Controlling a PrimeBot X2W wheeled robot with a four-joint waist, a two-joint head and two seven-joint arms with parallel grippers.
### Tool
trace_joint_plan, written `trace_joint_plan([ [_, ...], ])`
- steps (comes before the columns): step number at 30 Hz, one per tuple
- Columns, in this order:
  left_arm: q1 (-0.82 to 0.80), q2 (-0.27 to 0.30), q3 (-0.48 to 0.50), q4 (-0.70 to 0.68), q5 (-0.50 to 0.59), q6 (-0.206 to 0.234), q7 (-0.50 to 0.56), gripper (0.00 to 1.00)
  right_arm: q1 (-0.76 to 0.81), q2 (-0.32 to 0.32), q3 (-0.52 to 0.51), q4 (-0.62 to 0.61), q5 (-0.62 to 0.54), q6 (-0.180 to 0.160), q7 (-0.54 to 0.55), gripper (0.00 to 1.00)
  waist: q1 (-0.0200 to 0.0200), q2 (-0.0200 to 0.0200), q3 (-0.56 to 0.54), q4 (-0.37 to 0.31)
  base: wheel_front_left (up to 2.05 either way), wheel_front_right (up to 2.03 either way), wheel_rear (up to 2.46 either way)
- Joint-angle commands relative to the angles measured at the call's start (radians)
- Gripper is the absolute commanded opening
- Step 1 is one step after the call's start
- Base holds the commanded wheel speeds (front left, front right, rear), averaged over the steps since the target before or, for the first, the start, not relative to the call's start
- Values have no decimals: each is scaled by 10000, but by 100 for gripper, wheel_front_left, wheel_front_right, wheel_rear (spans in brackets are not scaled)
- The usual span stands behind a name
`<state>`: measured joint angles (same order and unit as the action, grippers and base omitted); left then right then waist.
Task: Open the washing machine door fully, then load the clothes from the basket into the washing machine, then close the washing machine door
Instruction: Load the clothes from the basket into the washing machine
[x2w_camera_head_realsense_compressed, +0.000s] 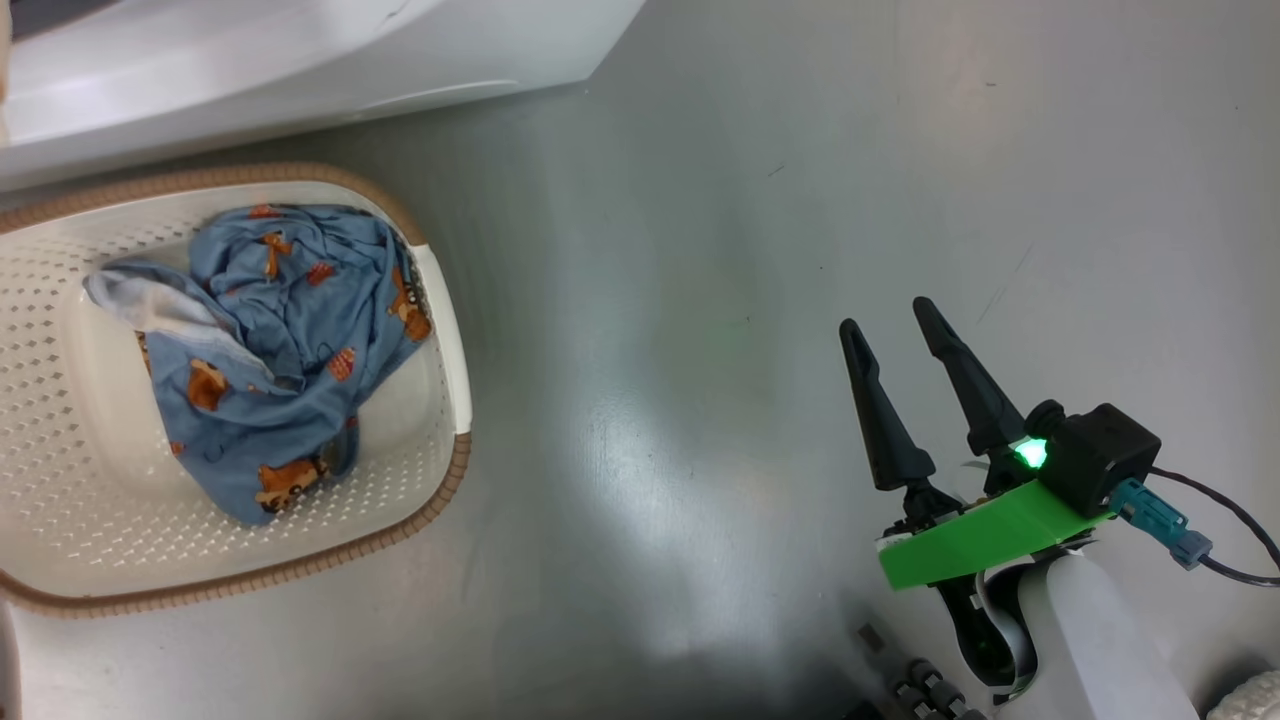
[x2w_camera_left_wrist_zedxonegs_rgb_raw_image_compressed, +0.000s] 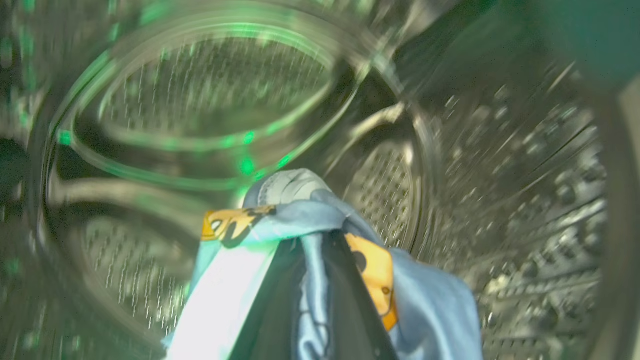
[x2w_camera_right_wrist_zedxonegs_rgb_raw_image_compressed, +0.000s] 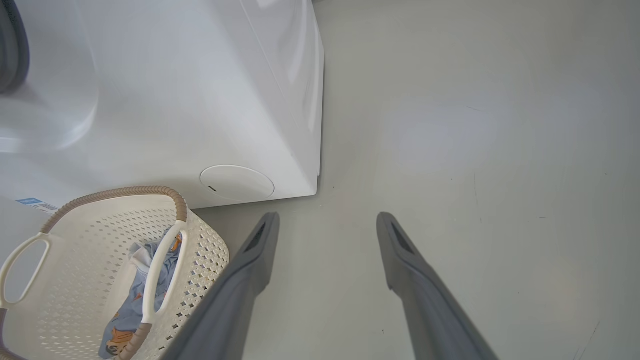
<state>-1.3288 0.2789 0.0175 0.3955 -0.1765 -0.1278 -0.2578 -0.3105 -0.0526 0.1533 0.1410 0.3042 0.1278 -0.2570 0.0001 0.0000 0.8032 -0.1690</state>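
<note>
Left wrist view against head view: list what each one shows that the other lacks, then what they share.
Left wrist view: the washing machine's perforated steel drum, with the left gripper shut on a light blue garment inside it. Head view: the basket on the floor with more clothes in it, and the right gripper open over the floor, apart from the basket. Shared: light blue fabric with orange prints.

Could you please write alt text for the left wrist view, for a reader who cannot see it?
The left gripper, shut on a light blue garment with orange prints, is inside the washing machine's perforated steel drum. The picture is blurred and tinged green.
</note>
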Motion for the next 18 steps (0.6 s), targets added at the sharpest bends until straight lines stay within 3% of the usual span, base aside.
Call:
trace_joint_plan([
  [1,-4,487,55,-883,194,-28,-38,0,211,24,273,-138,62,29,-48,100,-1,0,15,-16,0,0,0],
  [5,273,371,155,-1488,226,-28,-38,0,111,24,258,-124,58,29,-48,100,-1,0,92,-2,0,0,0],
  [10,585,222,309,-550,125,-28,-39,0,112,24,319,-33,119,29,-48,100,-1,0,-4,-11,0,0,0],
  [11,563,223,309,-390,129,-28,-39,7,117,24,323,-23,130,29,-48,100,-1,0,-7,-14,0,0,0],
  [12,575,199,300,-137,92,-28,-39,40,125,24,317,-12,135,29,-48,100,-1,0,-20,-11,0,0,0],
  [13,551,182,295,69,72,-28,-39,91,134,24,304,-4,133,29,-48,100,-1,0,-26,-3,0,0,0],
  [14,522,164,317,239,65,-28,-39,100,138,24,293,0,140,29,-48,100,-1,0,-30,1,0,0,0],
  [18,480,41,351,958,5,-29,-39,100,151,24,257,25,149,29,-48,100,-1,0,-93,42,0,0,0],
])
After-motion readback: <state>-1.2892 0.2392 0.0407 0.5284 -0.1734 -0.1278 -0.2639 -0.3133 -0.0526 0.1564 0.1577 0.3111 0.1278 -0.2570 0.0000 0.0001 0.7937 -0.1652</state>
